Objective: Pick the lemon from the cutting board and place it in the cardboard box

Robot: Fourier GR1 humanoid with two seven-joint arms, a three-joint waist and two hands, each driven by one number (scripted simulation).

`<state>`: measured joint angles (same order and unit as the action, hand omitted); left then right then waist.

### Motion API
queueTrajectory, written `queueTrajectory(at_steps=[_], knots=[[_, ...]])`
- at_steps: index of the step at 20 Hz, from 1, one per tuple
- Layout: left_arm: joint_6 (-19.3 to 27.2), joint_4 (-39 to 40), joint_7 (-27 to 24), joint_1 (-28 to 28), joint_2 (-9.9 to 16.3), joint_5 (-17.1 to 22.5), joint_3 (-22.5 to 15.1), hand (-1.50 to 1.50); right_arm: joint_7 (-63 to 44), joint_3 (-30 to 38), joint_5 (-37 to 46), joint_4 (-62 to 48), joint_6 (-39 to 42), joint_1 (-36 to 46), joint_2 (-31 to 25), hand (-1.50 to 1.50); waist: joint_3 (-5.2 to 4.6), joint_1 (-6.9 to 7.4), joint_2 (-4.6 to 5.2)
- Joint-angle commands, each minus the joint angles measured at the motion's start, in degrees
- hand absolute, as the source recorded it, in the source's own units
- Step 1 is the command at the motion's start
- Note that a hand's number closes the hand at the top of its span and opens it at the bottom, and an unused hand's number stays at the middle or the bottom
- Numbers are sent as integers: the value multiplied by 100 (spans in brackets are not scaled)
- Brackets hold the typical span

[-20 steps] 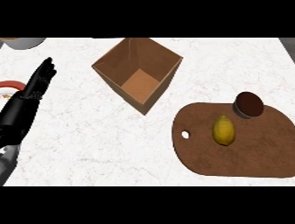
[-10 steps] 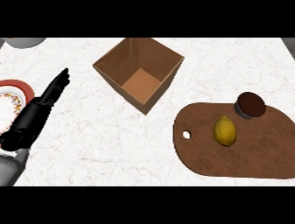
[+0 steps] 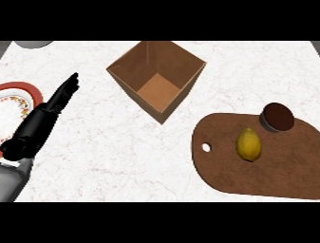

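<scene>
Head view shows my left hand with fingers straight and holding nothing, the lemon lying well to their right on the cutting board; it looks light, firm and rollable, best grasped across its middle.

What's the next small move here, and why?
Probably bring the right hand, not in view yet, in over the lemon. The lemon lies untouched on the cutting board at the right, beside a dark round cup. The left hand is open far left by the plate; the cardboard box stands open.
</scene>
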<state>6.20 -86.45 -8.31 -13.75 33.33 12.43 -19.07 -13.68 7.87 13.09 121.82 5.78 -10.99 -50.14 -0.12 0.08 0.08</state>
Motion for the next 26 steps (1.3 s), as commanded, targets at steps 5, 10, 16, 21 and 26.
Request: queueTrajectory(at_steps=[5, 10, 16, 21, 26], knots=[[-2, 3, 250, -315, -269, -174, -49, 0, -2482, -1415, 169, 1002, 1271, 926, -534, -150, -8, 134, 26], [-239, 147, 120, -230, -253, -166, 90, 0, -3880, -2481, 437, 996, 1727, 1777, -215, -150, -5, 150, 27], [-412, 422, 56, -374, -340, -203, 303, 0, -5061, -3319, 337, 125, 2225, 3057, 737, -150, -2, 135, 18], [-483, 50, 378, -310, -291, -247, 441, 0, -5474, -3773, 521, -109, 2175, 3207, 1412, -150, 4, 85, -4], [-430, 7, 279, -87, -412, -449, 448, 0, -5537, -3782, 891, -471, 2397, 3455, 1478, -150, 4, 59, -14]])
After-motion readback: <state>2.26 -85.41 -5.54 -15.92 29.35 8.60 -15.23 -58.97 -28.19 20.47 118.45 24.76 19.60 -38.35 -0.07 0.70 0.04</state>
